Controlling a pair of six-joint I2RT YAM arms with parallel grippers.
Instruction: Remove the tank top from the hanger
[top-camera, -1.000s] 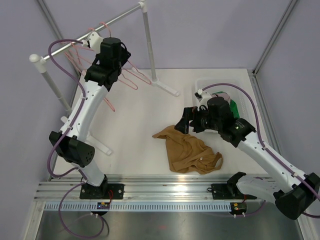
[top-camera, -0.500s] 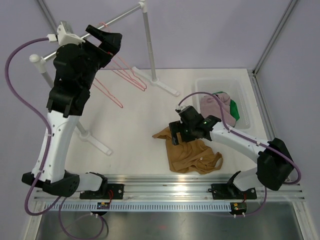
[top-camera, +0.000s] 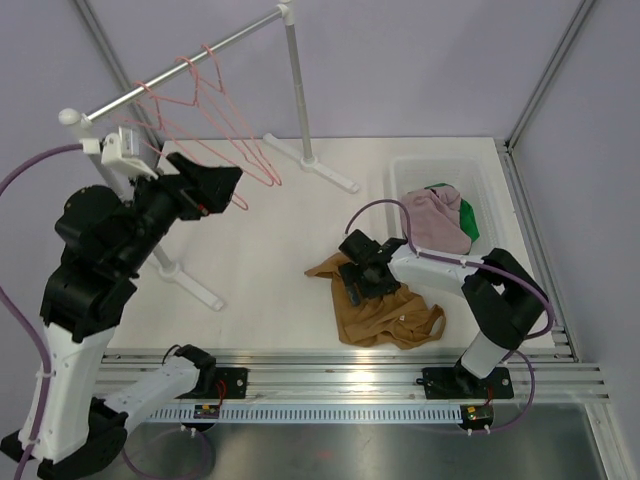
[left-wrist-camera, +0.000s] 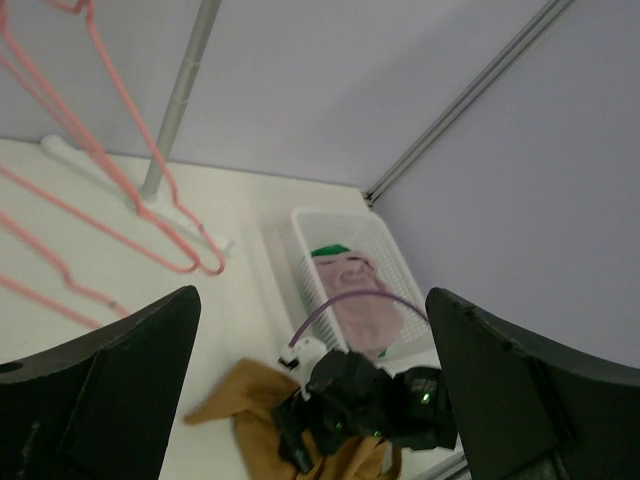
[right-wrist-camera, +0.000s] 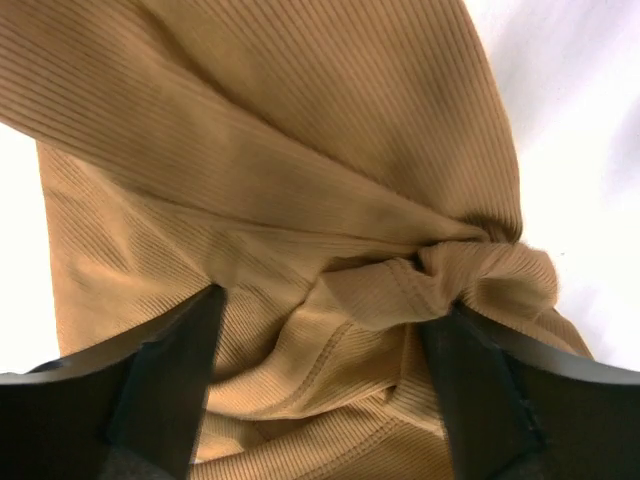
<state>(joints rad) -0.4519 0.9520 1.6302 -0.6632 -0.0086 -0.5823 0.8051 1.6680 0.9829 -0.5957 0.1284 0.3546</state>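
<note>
The tan ribbed tank top (top-camera: 385, 312) lies crumpled on the white table, off the hanger. My right gripper (top-camera: 358, 275) is pressed down onto its upper left part. In the right wrist view the tank top (right-wrist-camera: 300, 150) fills the frame, and the right gripper (right-wrist-camera: 325, 305) stands open with a bunched fold between its wide-set fingers (right-wrist-camera: 165, 375). My left gripper (top-camera: 205, 185) hangs open and empty, high over the table's left side, away from the bare pink hangers (top-camera: 205, 105) on the rail. From the left wrist view the left gripper (left-wrist-camera: 312, 292) looks down on the tank top (left-wrist-camera: 245, 395) and the hangers (left-wrist-camera: 100, 150).
A white basket (top-camera: 400, 172) holding pink and green clothes stands at the back right, seen too as the basket (left-wrist-camera: 292, 232) in the left wrist view. The rack's rail (top-camera: 245, 32), its upright post (top-camera: 298, 95) and its feet (top-camera: 190, 280) occupy the left and back.
The left gripper opened and swung up and away from the hangers, which now hang free. The right gripper dropped onto the tank top.
</note>
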